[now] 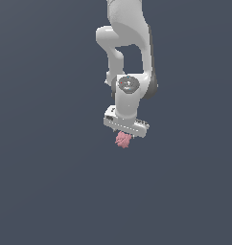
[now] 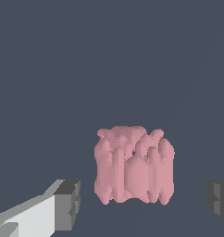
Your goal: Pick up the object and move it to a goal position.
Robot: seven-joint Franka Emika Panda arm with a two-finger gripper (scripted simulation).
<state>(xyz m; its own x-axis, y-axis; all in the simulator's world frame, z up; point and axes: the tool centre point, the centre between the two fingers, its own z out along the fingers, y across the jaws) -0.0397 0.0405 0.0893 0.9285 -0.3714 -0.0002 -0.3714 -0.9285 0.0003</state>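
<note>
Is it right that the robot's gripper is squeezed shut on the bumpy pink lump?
Not quite. In the wrist view the gripper is open: its two fingers stand either side of the bumpy pink lump, with a gap on each side, so nothing is squeezing it. The lump does sit between the fingers, just under the gripper.

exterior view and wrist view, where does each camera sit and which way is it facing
Exterior view: off the arm, looking at the white arm reaching down, its tool just above the pink clump.
Wrist view: on the wrist, looking along the tool at the pink clump; the two dark-tipped fingers show, apart from the clump on either side.
Shared: the pink clump, the tool and the plain grey background.
</note>
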